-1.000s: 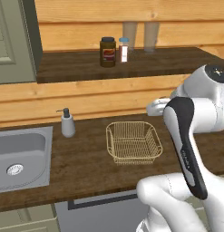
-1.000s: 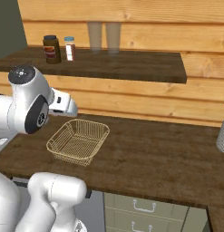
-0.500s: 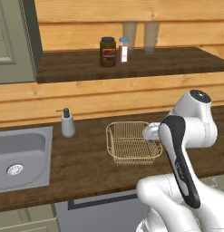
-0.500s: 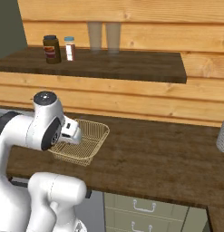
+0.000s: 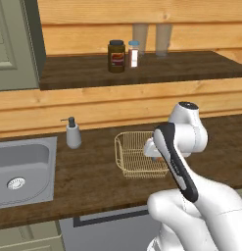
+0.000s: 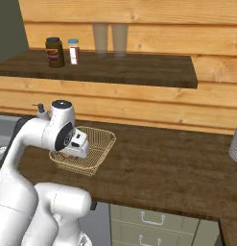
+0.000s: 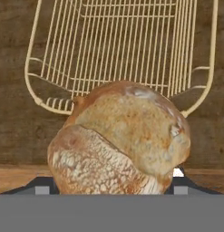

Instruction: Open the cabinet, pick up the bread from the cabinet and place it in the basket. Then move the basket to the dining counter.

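Note:
The tan-brown bread (image 7: 120,140) sits between my fingertips, and my gripper (image 6: 76,146) is shut on it. It hangs just over the near rim of the pale gold wire basket (image 7: 120,45). The basket (image 5: 137,156) stands on the dark wooden worktop, and my hand (image 5: 151,147) is lowered at its near side. In the right base view the basket (image 6: 98,141) lies partly behind the hand. The cabinet door (image 5: 12,44), sage grey-green, shows at the upper left. The dining counter is out of view.
A raised wooden ledge (image 5: 142,71) behind the worktop carries a dark jar (image 5: 116,56), a small shaker (image 5: 134,54) and two glasses (image 5: 151,39). A soap dispenser (image 5: 72,133) and the steel sink (image 5: 19,164) lie to the left. A grey object (image 6: 235,139) stands far right.
My arm has folded down and forward. The hand with the bread has dropped from up beside the basket to just over the basket's near side. The basket has not moved.

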Available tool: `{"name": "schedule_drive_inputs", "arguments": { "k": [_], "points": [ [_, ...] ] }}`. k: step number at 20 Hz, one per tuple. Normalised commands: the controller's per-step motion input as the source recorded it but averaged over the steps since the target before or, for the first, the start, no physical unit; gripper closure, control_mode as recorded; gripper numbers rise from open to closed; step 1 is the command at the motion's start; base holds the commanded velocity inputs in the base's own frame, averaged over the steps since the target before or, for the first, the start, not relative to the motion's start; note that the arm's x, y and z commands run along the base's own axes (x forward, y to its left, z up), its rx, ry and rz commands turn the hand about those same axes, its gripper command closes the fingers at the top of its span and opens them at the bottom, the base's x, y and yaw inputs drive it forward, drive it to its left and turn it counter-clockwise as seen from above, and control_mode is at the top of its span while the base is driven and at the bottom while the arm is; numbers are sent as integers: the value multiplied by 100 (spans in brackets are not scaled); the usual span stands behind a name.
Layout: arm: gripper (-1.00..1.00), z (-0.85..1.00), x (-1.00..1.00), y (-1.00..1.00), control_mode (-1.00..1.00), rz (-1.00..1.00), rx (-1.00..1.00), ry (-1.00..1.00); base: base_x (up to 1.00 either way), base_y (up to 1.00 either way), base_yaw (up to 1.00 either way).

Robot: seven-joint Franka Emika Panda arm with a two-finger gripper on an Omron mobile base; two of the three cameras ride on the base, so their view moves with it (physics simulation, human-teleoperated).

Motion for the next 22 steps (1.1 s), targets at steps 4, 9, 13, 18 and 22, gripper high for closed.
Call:
{"name": "schedule_drive_inputs", "arguments": {
  "k": [4,9,13,18,22],
  "points": [
    [100,-20,68,11,-100,0,0,14,0,0,0],
    [100,-39,67,14,-100,0,-1,4,0,0,0],
    [100,-50,63,1,-100,0,-2,0,0,0,0],
    [100,-58,49,0,-100,0,-3,0,0,0,0],
    [100,-52,38,0,-100,0,-2,0,0,0,0]
  ]
}}
